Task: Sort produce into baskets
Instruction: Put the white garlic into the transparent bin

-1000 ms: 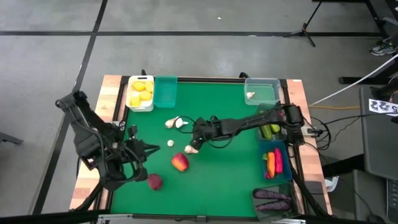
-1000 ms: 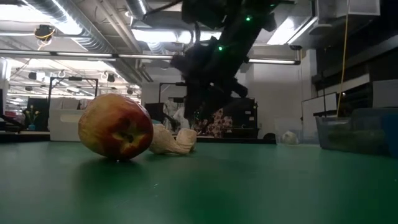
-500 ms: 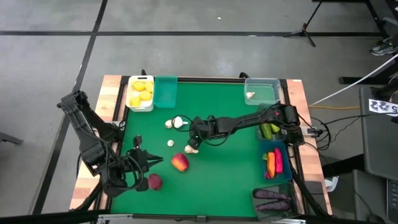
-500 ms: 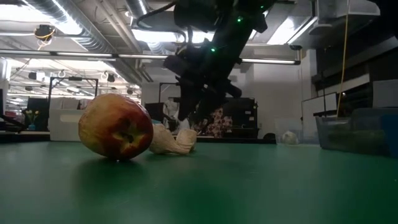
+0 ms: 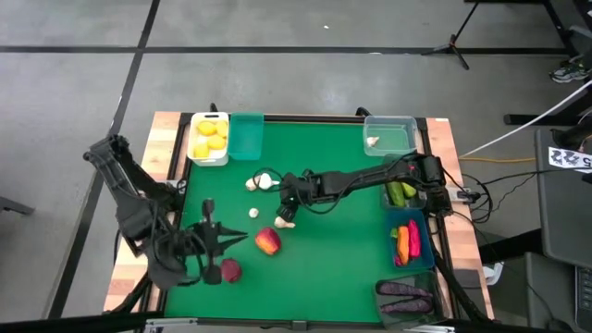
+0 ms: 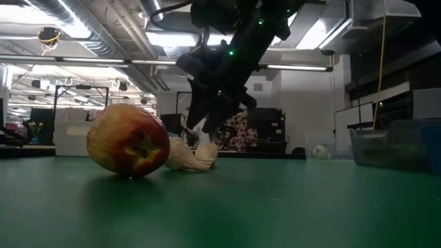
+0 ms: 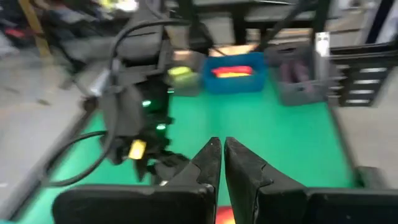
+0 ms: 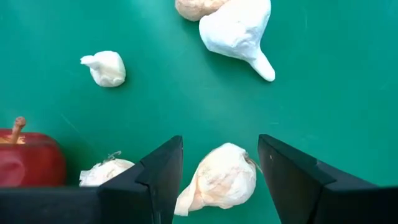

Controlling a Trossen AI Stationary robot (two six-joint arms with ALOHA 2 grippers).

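Observation:
My right gripper [image 5: 289, 196] hangs open a little above the green mat, pointing down. Its fingers stand on either side of a white garlic bulb [image 8: 217, 179] without touching it; the low view shows the gripper [image 6: 201, 125] above the bulbs [image 6: 189, 156]. A second bulb [image 8: 102, 174] lies beside the first, next to a red-yellow apple [image 5: 267, 242]. Further garlic [image 5: 261, 182] and a small clove [image 5: 253, 213] rest on the mat. My left gripper [image 5: 236, 240] is shut and empty, left of that apple. A dark red apple [image 5: 230, 270] lies near it.
At the far edge stand a white bin [image 5: 209, 139] of lemons, a teal bin [image 5: 246, 136] and a clear bin [image 5: 389, 135] holding one garlic. Along the right edge stand a dark bin with cucumbers [image 5: 401, 192], a blue bin [image 5: 411, 242] with carrots and chilies, and a grey bin with eggplants [image 5: 405, 296].
My right gripper has moved a little toward the table's left edge, staying open above the garlic. My left gripper has moved toward the table's near edge, closer to the two apples. The produce has not moved.

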